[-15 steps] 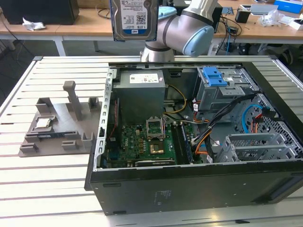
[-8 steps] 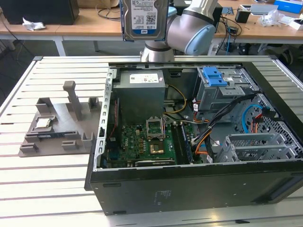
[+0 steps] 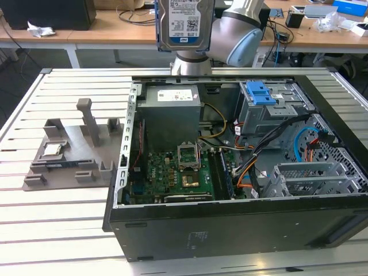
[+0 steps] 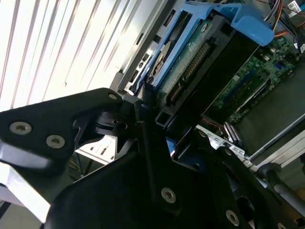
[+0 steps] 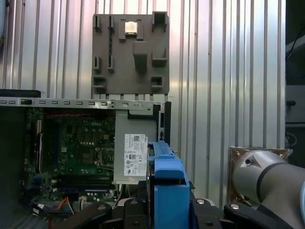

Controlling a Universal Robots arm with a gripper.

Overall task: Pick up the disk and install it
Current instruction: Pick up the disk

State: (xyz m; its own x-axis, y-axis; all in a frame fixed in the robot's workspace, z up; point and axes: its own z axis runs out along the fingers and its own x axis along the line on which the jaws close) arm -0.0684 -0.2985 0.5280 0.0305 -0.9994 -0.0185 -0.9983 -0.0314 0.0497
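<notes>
- Black computer case [image 3: 230, 230]: lid off, interior exposed.
- Drive cage [image 3: 270, 112], far inside, at the exterior view's right: likely seat; entry wants square alignment, clear of cables [image 3: 275, 137].
- Disk [image 3: 185, 23]: aloft above the case's far edge.
- Gripper [image 4: 150, 112]: clamped on the disk's blue frame.

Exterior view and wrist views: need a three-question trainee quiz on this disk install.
1. True or false: the flat silver metal hard disk with blue carrier sits inside the open black computer case.
2. What lies on the grey plastic fixture plate? A) small square silver chip B) fan C) screwdriver
3. Fill in: the end effector is shut on the ____.
Key: 1 false, it is held above the case. 2 A. 3 disk.
</notes>
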